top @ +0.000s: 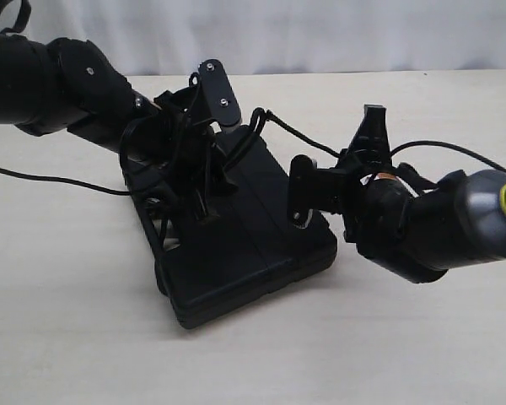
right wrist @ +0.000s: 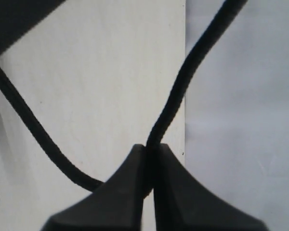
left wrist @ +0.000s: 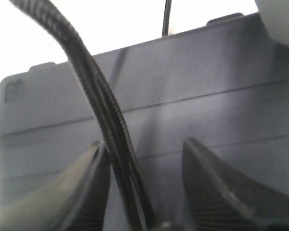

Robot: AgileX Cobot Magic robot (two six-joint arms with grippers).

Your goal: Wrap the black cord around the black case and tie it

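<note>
The black case (top: 253, 253) lies flat on the pale table, slightly skewed. My left gripper (top: 204, 190) reaches down onto its lid from the upper left. In the left wrist view this gripper (left wrist: 143, 143) is open, and a doubled run of the black cord (left wrist: 106, 120) passes between its fingers, close to one finger (left wrist: 94, 168) and not clamped, above the ribbed lid (left wrist: 207, 86). My right gripper (top: 299, 198) hovers at the case's right edge. The right wrist view shows it (right wrist: 151, 149) shut on the black cord (right wrist: 183, 82). The cord (top: 299, 133) stretches from the case's far side to the right gripper.
A thin black strand (top: 51, 179) hangs in the air at the left; I cannot tell whether it is cord or arm cable. A cable (top: 455, 148) arcs over the right arm. The table's far edge (top: 337, 74) meets a white backdrop.
</note>
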